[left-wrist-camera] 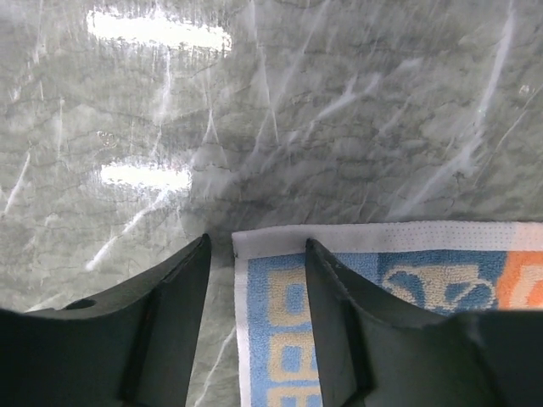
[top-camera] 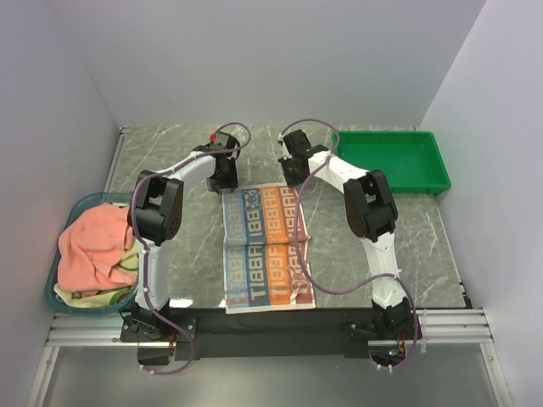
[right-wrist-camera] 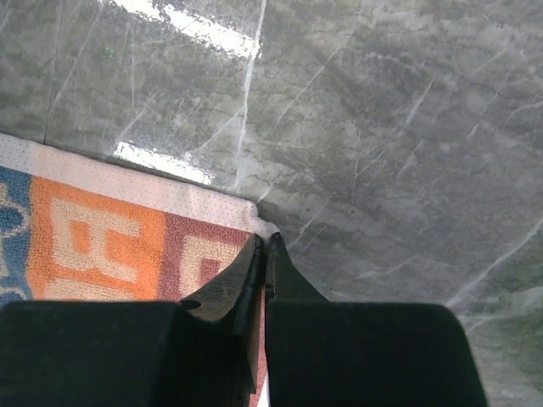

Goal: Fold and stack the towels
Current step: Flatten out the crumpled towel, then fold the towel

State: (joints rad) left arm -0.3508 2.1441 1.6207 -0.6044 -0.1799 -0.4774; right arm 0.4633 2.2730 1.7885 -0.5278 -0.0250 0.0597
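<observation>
Lettered towel [top-camera: 267,254] looks soft and light: take its corners.
Jaws: right gripper [right-wrist-camera: 265,242] pinching the 1 o'clock corner, left gripper [left-wrist-camera: 256,244] spread astride 11 o'clock.

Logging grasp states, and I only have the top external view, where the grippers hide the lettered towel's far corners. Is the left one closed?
Observer: No. In the left wrist view the left gripper is open, its fingers straddling the far left corner of the lettered towel.
Reviewer: And the right?
Observer: The right gripper is shut, its tips pinching the white hem at the far right corner.
Reviewer: Is the left corner lifted?
Observer: No, it lies flat on the table.
</observation>
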